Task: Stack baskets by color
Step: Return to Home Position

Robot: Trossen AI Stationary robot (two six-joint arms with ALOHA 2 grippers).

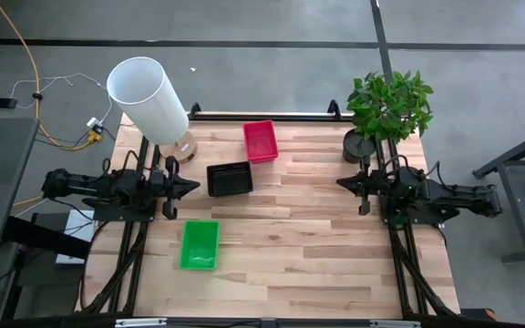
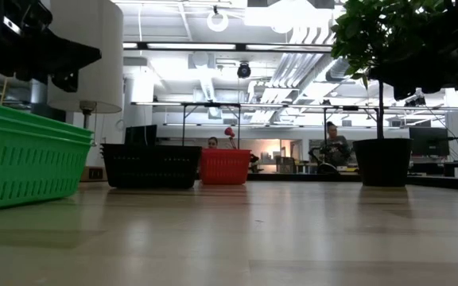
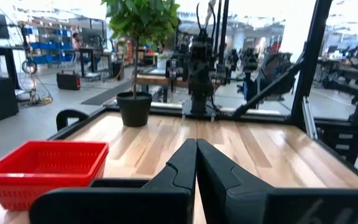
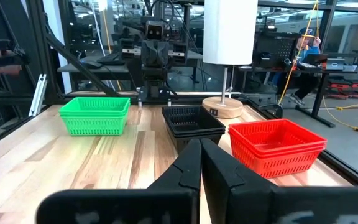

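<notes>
In the high view the red baskets sit upper centre, the black baskets mid-frame and the green baskets lower left, likely light, stiff mesh best pinched at a rim, while the left gripper and right gripper rest closed and empty.

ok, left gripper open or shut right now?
Shut. In the left wrist view the left gripper has its fingers pressed together along their length, with nothing held between them.
</notes>
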